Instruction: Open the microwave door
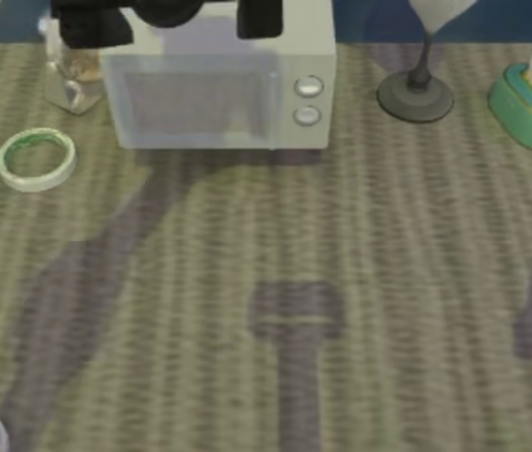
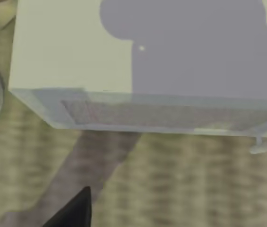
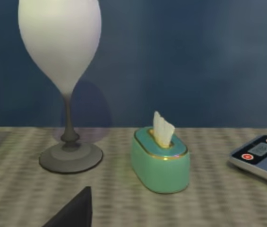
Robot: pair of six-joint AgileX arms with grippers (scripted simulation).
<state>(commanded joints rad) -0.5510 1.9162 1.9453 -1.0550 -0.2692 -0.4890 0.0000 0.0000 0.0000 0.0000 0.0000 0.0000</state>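
One microwave (image 1: 218,85) is standing at the far edge of the table (image 1: 360,311), and everything else is located relative to it. One door (image 1: 195,99) is lying flush against its front, closed, with two knobs (image 1: 309,88) stacked just right of the door. The left arm (image 1: 153,19) is hovering above the microwave's top; its gripper state cannot be determined. One tape ring (image 1: 36,158) is lying left of the microwave. Right of the microwave, one lamp (image 1: 418,89) and, farther right, one tissue box (image 1: 529,102) are standing apart. The right wrist view is also showing one scale (image 3: 261,156) beside the tissue box. The right gripper's state cannot be determined.
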